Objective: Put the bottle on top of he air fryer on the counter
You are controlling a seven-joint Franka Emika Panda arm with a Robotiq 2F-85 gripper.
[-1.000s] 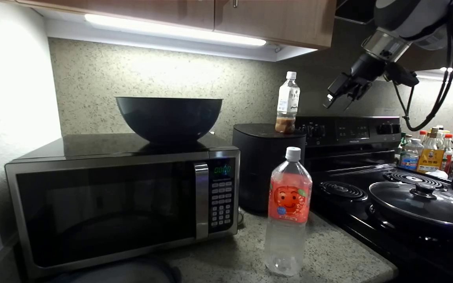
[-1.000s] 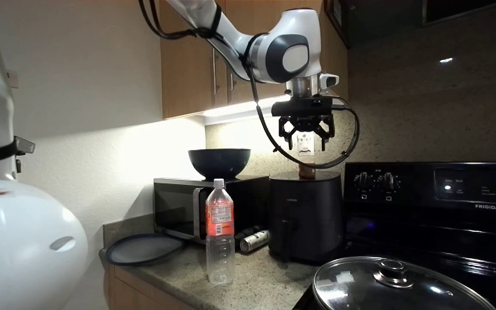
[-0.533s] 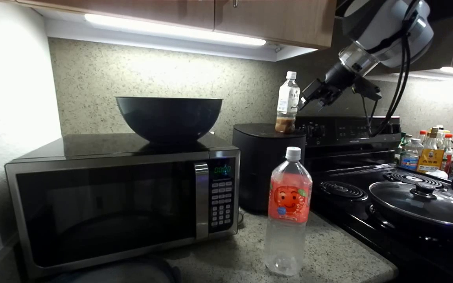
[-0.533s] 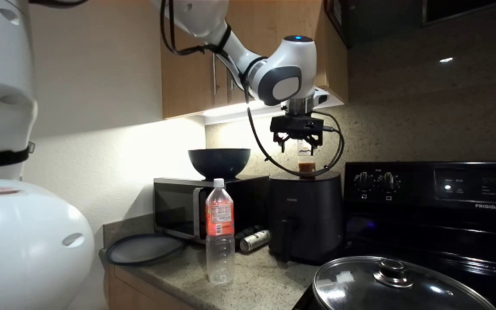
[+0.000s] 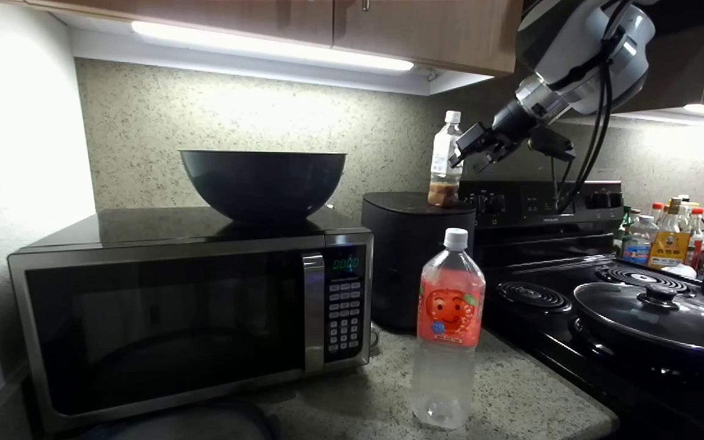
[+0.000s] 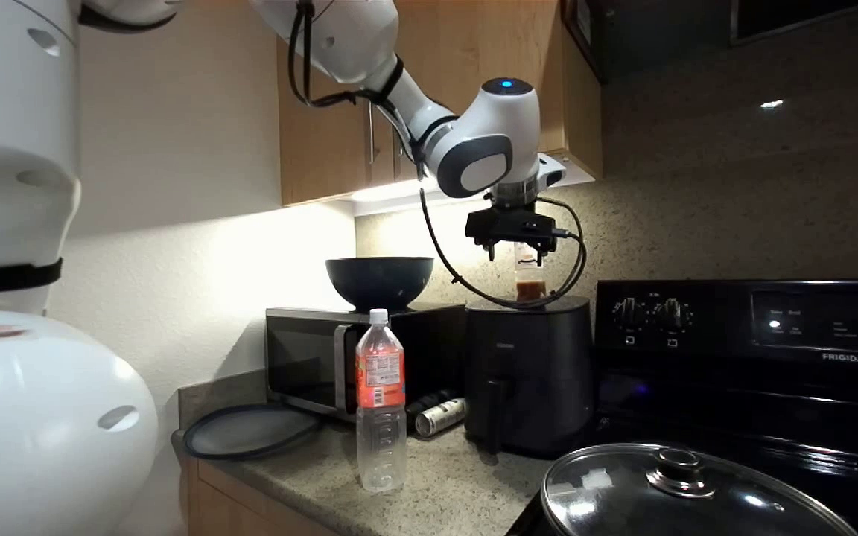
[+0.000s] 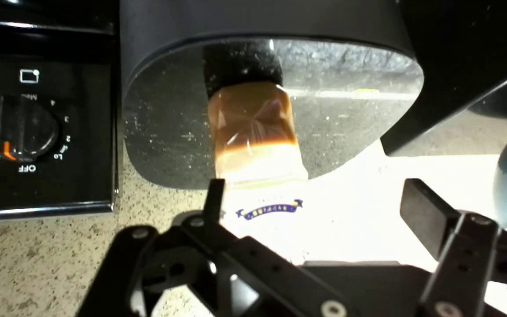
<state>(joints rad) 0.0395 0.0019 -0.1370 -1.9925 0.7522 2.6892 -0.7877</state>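
Passable above stove (image 5: 535,336), up to small bottle (image 5: 440,162) on air fryer (image 5: 398,269). Restricted overhead by cabinet (image 5: 425,36), behind by wall (image 5: 382,140), toward microwave (image 5: 187,305) by bowl (image 5: 263,186), low on counter (image 5: 382,391) by tall bottle (image 5: 450,330).

FRIGIDAIRE on stove panel (image 6: 727,327); OFF, Lo, Hi around knob (image 7: 27,125).
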